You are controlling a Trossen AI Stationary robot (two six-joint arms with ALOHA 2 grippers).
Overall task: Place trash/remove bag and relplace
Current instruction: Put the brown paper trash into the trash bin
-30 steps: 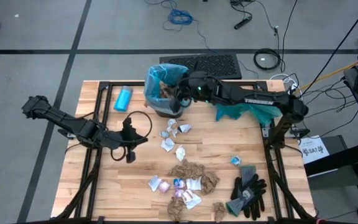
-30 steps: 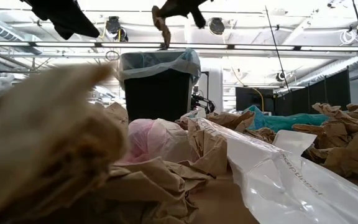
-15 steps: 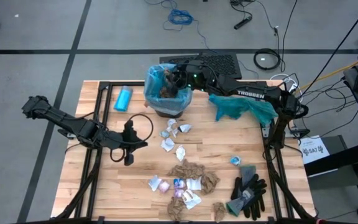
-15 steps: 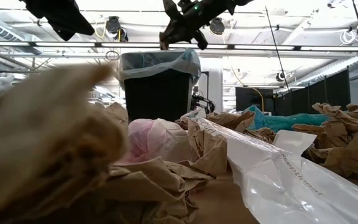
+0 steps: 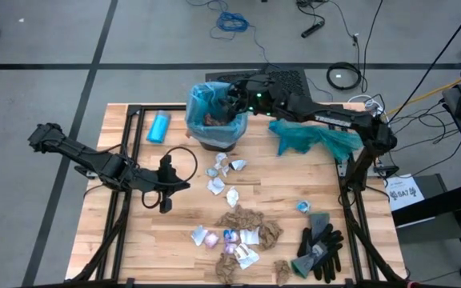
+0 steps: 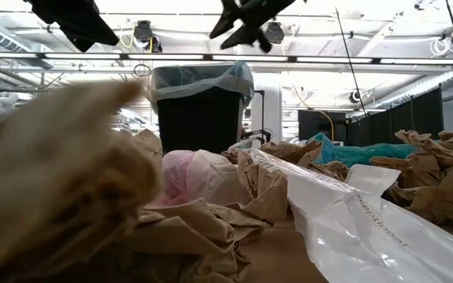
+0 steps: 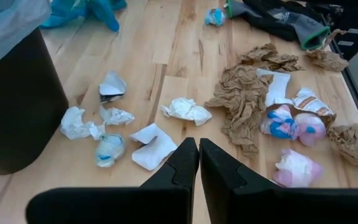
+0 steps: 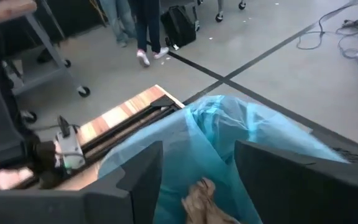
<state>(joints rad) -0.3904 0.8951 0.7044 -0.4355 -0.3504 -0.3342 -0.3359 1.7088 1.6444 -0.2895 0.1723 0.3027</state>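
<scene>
A black bin (image 6: 203, 118) lined with the pale blue bag (image 5: 202, 100) stands at the table's far middle. My right gripper (image 5: 232, 96) hangs open just above its mouth, nothing between its fingers (image 8: 143, 177). Below them a brown paper wad (image 8: 199, 198) lies inside the bag (image 8: 229, 124). More trash lies on the table: white scraps (image 5: 222, 174) near the bin and crumpled brown paper (image 5: 250, 220) toward the near edge. My left gripper (image 5: 166, 180) hovers shut at the table's left, pointing toward the scraps (image 7: 151, 146).
A teal plastic bag (image 5: 310, 136) lies right of the bin under my right arm. Black-and-grey gloves (image 5: 320, 248) lie at the near right, and a light-blue bottle (image 5: 159, 126) lies left of the bin. A person's legs (image 8: 135, 25) show on the floor beyond the table.
My right gripper has swung from the bin's near right side toward the table's far edge, over the bin's mouth, and has opened. The brown scrap it carried has left its fingers. My left arm has kept its place.
</scene>
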